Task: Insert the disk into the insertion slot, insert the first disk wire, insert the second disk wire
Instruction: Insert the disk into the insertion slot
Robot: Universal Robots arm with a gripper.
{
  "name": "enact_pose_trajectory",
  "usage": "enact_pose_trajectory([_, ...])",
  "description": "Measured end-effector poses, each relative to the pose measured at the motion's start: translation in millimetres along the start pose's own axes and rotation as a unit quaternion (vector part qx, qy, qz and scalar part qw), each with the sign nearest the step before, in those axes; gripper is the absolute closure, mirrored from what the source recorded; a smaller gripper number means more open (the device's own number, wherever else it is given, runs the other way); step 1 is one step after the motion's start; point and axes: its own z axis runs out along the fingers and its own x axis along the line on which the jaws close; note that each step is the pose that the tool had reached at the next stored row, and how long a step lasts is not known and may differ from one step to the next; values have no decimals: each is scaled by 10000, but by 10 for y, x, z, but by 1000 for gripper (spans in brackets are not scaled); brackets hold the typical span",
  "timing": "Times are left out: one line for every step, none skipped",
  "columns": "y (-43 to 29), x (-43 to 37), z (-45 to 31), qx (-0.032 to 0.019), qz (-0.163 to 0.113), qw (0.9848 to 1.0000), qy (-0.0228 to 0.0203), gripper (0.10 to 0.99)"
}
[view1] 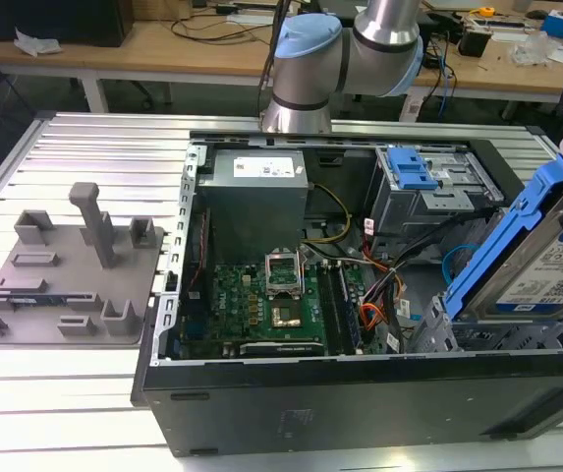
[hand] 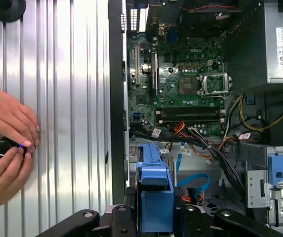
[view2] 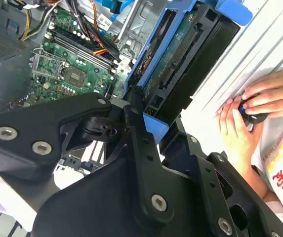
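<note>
- The gripper (hand: 156,217) was closed on the disk (view1: 546,261). In the first wrist view its fingers pressed the two sides of the blue carrier.
- The disk hung over the insertion slot (view1: 436,332), tilted. Its long axis ran steeply, with the lower end at the slot's open top and the upper end leaning away from the motherboard (view1: 271,295).
- Whether the lower edge touched the slot's metal could not be told.
- As I judged it, the disk was not yet seated, and the fit depended on bringing that long axis into line with the slot.
- The first disk wire (view1: 371,315) lay just beside the slot on its motherboard side, apart from the disk.
- The second disk wire (hand: 196,180) looped near the slot, close to the carrier's lower end. It looked the likeliest thing to get caught under the disk.
- The blue-latched bay (view1: 417,179) stood just beyond the slot, on the side toward the arm's base.
- A person's hands (hand: 5,143) rested on the surface (view1: 65,393) outside the case wall, well apart from the slot. They were cupped around a small black knob (hand: 3,147).
</note>
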Motion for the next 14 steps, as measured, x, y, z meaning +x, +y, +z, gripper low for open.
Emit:
enact_pose_trajectory([0,0,0,-1,-2,10000,-42,722])
enact_pose_trajectory([0,0,0,0,-2,10000,-42,722])
enact_pose_trajectory([0,0,0,0,-2,10000,-42,722])
enact_pose_trajectory([0,0,0,0,-2,10000,-42,722])
enact_pose_trajectory([0,0,0,0,-2,10000,-42,722])
enact_pose_trajectory([-1,0,0,0,-2,10000,-43,722])
enact_pose_trajectory([-1,0,0,5,-2,10000,-43,722])
enact_pose_trajectory([0,1,1,29,-3,10000,-43,722])
enact_pose_trajectory([1,1,0,71,-4,10000,-43,722])
enact_pose_trajectory([1,0,1,97,-5,9999,-44,722])
enact_pose_trajectory([1,0,2,148,-7,9999,-45,722])
enact_pose_trajectory([2,0,2,197,-8,9998,-46,722])
enact_pose_trajectory([2,0,2,223,-9,9997,-46,722])
enact_pose_trajectory([1,0,3,235,-10,9997,-46,722])
